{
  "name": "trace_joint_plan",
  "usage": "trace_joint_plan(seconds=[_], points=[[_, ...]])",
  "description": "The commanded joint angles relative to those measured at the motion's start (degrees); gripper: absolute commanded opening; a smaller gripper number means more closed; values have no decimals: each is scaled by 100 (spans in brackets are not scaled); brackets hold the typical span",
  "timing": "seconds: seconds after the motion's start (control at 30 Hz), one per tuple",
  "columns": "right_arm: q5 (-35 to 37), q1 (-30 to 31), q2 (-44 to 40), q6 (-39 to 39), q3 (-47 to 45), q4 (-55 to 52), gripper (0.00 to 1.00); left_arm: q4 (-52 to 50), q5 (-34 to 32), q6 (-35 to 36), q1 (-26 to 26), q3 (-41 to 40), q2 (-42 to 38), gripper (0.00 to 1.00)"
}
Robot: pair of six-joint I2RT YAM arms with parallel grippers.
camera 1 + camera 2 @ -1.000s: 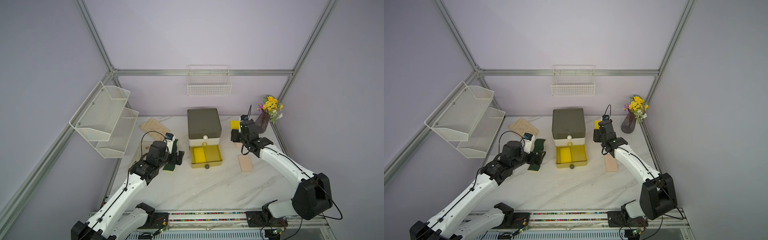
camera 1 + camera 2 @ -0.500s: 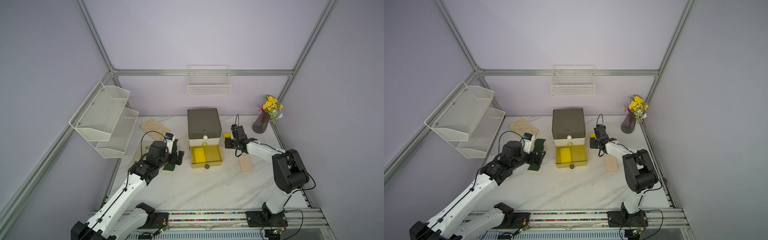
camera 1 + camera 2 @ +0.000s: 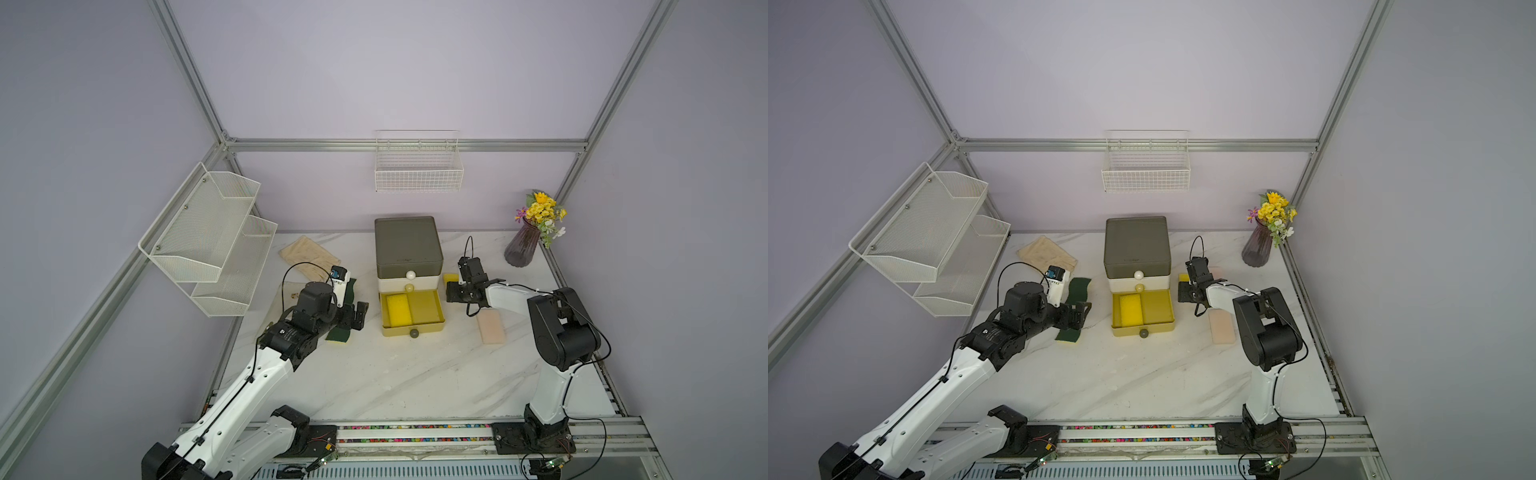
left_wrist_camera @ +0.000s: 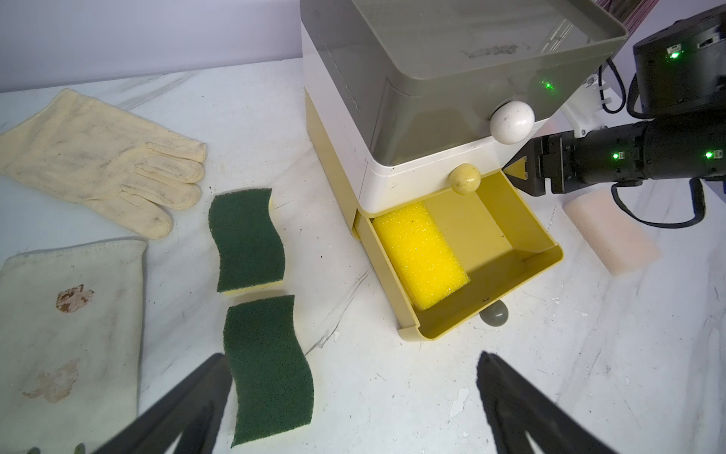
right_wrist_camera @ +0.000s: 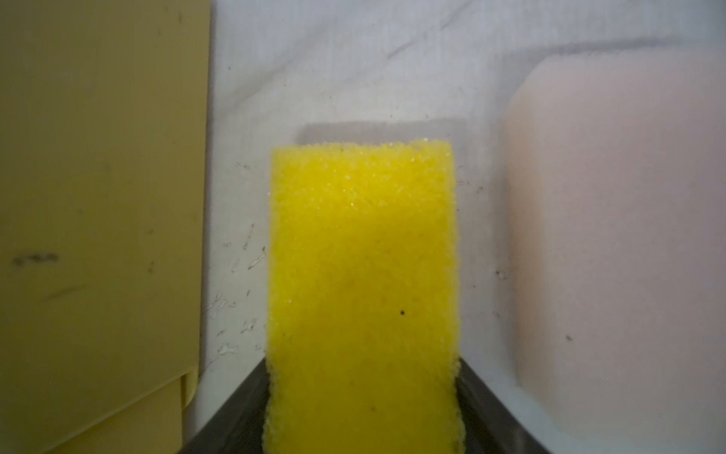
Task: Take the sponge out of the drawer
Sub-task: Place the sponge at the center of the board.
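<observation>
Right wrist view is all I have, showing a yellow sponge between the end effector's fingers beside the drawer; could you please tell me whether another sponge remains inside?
Observer: Yes, a second yellow sponge lies flat in the open bottom drawer, in the half nearer the left end effector.
Operator: Thank you; what is that end effector doing?
Observer: It stands open beside the drawer, above a green scouring sponge.
Operator: Are the drawers above open too?
Observer: No, the white middle drawer and grey top drawer both look shut.
</observation>
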Motion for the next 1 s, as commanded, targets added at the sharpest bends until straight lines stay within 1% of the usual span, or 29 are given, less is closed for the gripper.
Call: trace_joint_plan(seconds=[0.0, 0.13, 0.2, 0.37, 0.53, 0.7, 0.97], points=[[12, -30, 62, 119, 206, 216, 68, 209, -32, 85, 53, -2, -114, 100], [-22, -30, 185, 121, 256, 210, 75, 206, -41, 81, 74, -1, -112, 100], [15, -31, 207, 119, 257, 216, 81, 208, -43, 85, 71, -12, -115, 100], [12, -27, 101, 144, 297, 149, 88, 206, -50, 87, 68, -17, -115, 100], [35, -27, -371, 150, 333, -101, 90, 202, -59, 89, 66, -17, -119, 100], [45, -27, -1157, 261, 308, -438, 90, 204, -62, 85, 68, -17, -123, 100], [-239, 6, -2315, 529, 172, -1088, 90, 207, -50, 82, 75, -14, -115, 100]])
